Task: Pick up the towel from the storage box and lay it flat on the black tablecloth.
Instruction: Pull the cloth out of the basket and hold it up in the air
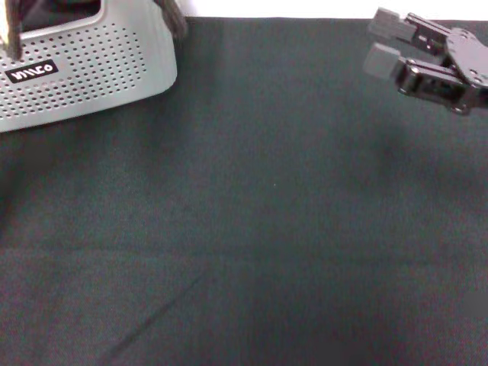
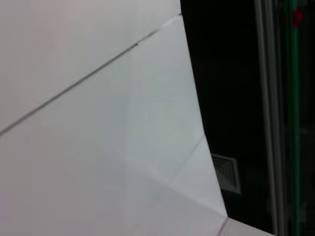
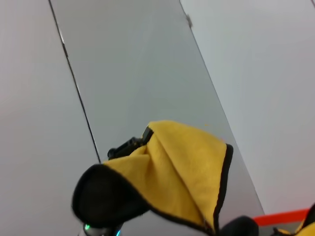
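Storage box on black tablecloth — white lettering on black label unreadable, right pincer agape

yellow towel edged black, perforated grey storage box, black tablecloth

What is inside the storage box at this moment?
In the head view, only the perforated wall of the storage box and part of its rim show; its interior is almost entirely out of frame, so its contents cannot be seen.
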`<move>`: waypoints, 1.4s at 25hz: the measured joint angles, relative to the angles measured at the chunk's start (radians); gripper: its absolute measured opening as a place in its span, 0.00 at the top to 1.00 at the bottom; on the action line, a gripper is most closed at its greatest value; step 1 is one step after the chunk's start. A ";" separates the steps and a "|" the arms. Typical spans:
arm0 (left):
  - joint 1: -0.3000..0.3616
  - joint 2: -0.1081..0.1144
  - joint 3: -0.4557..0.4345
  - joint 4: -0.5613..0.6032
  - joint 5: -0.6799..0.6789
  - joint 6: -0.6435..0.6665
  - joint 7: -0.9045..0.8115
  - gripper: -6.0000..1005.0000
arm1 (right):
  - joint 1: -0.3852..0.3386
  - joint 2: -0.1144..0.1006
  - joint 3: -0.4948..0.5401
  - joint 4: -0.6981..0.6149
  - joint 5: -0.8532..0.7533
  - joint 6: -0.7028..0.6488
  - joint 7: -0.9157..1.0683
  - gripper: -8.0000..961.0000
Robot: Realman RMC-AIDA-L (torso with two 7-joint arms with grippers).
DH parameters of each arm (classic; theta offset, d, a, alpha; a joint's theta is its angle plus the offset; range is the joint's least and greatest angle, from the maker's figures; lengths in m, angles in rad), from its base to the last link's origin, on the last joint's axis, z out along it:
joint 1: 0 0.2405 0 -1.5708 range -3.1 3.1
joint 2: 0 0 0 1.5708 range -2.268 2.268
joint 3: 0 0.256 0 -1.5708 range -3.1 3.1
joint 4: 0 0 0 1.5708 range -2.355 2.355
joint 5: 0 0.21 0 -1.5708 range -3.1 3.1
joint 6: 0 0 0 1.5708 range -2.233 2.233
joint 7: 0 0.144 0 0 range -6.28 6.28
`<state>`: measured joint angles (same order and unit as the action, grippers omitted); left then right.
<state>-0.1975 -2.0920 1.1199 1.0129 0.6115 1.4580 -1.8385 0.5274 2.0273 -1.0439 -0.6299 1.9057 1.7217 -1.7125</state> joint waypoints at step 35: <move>-0.104 -0.001 0.107 -0.213 -0.064 0.141 -0.002 0.98 | 0.238 0.001 -0.654 0.141 0.488 -0.416 -0.228 0.13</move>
<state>-0.3010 -2.0928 1.2267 0.8003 0.5477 1.5993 -1.8409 0.7659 2.0278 -1.6979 -0.4891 2.3935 1.3056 -1.9404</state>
